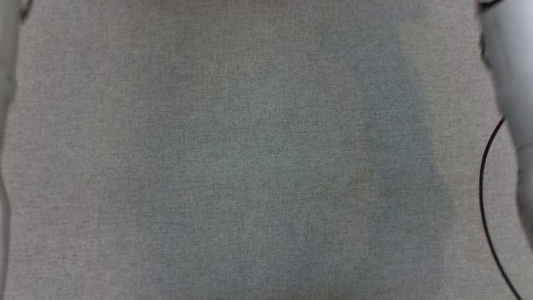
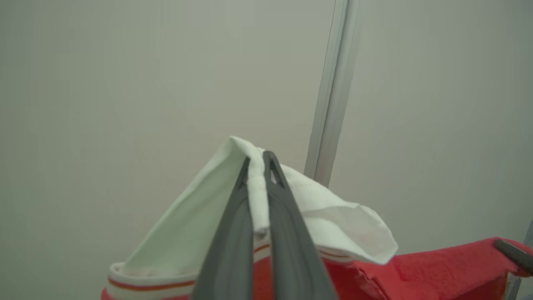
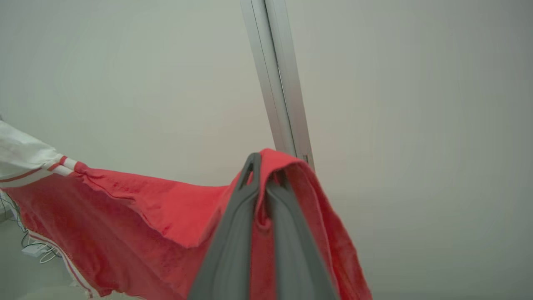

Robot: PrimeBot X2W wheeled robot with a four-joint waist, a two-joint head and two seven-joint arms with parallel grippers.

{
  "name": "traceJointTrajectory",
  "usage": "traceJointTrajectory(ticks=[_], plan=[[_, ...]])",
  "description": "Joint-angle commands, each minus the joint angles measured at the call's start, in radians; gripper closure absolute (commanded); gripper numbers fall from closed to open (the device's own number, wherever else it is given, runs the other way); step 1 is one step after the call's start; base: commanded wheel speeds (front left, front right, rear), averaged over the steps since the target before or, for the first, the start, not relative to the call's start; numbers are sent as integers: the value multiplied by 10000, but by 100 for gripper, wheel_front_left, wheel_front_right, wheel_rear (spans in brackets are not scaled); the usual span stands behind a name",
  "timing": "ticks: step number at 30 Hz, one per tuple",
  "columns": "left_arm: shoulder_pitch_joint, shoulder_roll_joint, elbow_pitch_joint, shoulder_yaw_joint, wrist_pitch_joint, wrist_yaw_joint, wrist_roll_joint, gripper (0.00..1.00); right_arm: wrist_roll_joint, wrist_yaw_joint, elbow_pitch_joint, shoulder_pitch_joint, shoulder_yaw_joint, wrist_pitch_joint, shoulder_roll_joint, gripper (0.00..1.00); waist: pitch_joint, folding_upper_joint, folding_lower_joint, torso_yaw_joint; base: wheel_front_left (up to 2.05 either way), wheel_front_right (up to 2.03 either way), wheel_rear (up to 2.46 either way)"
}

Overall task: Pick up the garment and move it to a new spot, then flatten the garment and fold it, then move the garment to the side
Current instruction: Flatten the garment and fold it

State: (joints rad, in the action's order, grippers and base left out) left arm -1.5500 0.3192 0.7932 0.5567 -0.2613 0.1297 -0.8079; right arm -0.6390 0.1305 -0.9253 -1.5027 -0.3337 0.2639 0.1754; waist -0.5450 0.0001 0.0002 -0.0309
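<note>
While both pairs of fingers are clamping shut on cloth, the left gripper (image 2: 257, 159) is pinching a white, stripe-trimmed edge and the right gripper (image 3: 265, 166) is pinching a red edge of the red-and-white garment (image 3: 145, 208). The garment is hanging in the air, its long axis running from gripper to gripper. By judgement, the grey cloth surface (image 1: 250, 150) is serving as the laydown area.

fleecy red cloth garment (image 3: 137, 216); matt grey woven fabric surface (image 1: 250, 150); smooth metal post (image 3: 275, 83).
</note>
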Motion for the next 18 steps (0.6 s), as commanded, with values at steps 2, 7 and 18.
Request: traceJointTrajectory(ticks=[2, 7, 18], plan=[[1264, 126, -423, -397, -42, 11, -96, 100, -295, 5, 270, 1028, -130, 6, -66, 100, 141, -1, -2, -53, 0, 0, 0], [3996, 389, -1425, -1328, -45, 11, 105, 100, -828, 5, 1042, 3248, -326, 8, 24, 100, 520, -1, -2, -128, 0, 0, 0], [10002, -466, -3651, -3384, -49, 11, 924, 100, -1501, 5, 2574, 7781, -402, 6, 364, 100, 1992, -1, -2, -127, 0, 0, 0]])
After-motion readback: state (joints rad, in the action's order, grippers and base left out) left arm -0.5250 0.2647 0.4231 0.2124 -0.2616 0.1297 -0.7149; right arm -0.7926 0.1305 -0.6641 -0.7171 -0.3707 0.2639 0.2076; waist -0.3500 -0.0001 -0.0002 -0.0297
